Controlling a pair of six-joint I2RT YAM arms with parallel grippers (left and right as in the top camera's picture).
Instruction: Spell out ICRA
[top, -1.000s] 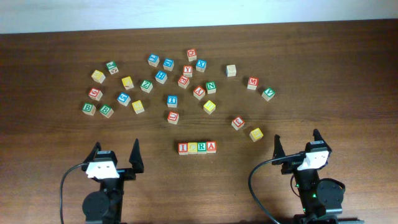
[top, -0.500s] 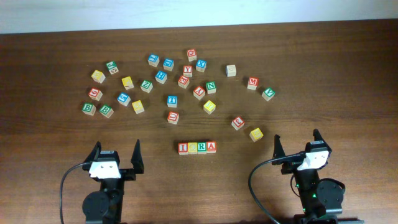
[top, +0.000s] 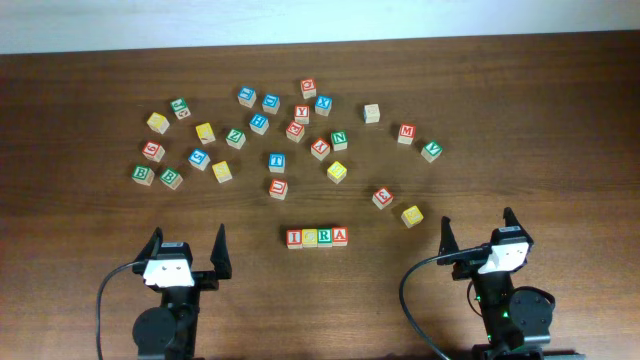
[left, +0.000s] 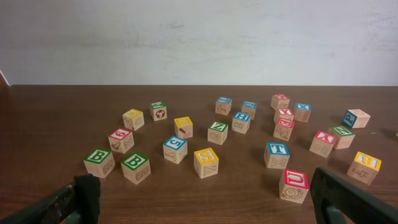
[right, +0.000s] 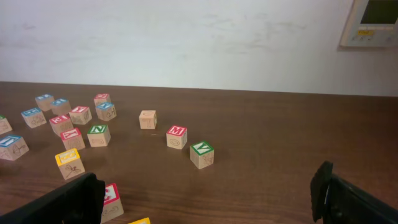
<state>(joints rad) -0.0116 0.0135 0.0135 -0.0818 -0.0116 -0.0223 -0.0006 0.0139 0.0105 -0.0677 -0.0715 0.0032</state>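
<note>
Overhead, across your table (top: 560, 90), left gripper (top: 187, 238) and right gripper (top: 477, 222) sit low in frame, fingers spread, empty. ICRA (top: 318, 237) reads complete, lower centre. I judge you need no further placement.

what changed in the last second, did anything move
Nothing. The left gripper stayed where it was, open and empty. The right gripper kept its place, also open. The row of four cubes spelling ICRA and the loose cubes beyond it lie as before. Nothing was taken hold of or let go.
</note>
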